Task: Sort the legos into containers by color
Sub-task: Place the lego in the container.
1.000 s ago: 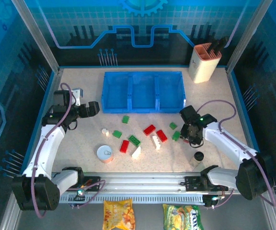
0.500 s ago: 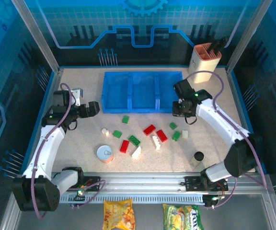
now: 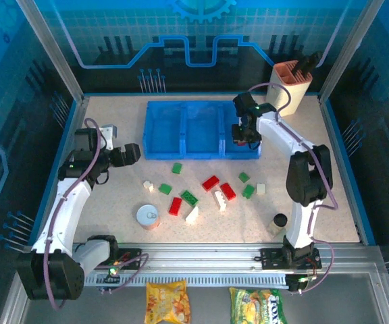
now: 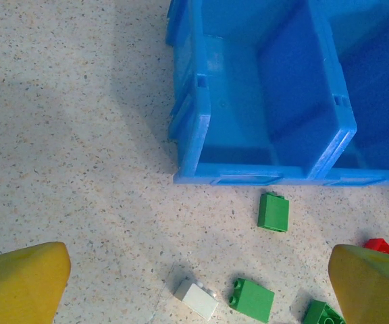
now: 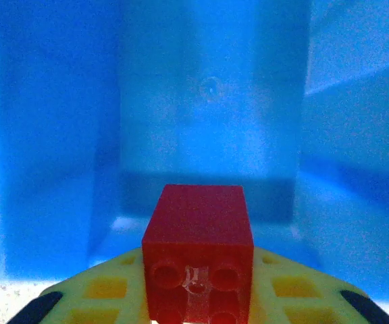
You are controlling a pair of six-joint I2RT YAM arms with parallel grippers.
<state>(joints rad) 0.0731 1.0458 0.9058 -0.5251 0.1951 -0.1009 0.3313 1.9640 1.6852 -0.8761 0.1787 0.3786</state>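
Note:
My right gripper [image 3: 240, 135] is over the right compartment of the blue tray [image 3: 162, 128], shut on a red lego [image 5: 198, 236] held between its yellow fingers [image 5: 100, 297], with the compartment floor behind it. Loose legos lie in front of the tray: green ones [image 3: 177, 168] [image 3: 165, 189] [image 3: 248, 192], red ones [image 3: 210, 182] [image 3: 175, 206] [image 3: 227, 191], and white ones [image 3: 192, 214] [image 3: 261, 189]. My left gripper [image 3: 132, 154] hangs open left of the tray. Its wrist view has the tray's front corner [image 4: 194, 121], green legos [image 4: 273, 212] [image 4: 252, 300] and a white lego [image 4: 196, 300] between its fingertips [image 4: 19, 283].
A round tin can [image 3: 148, 217] stands near the front left of the bricks. A small black-capped bottle [image 3: 279, 221] is at the front right. A beige knife block [image 3: 288, 88] stands at the back right corner. Snack bags [image 3: 167, 302] lie below the table edge.
The right arm swung from the bricks at the table's right up and back to the tray's right compartment, red lego in its grip. The left arm stayed put.

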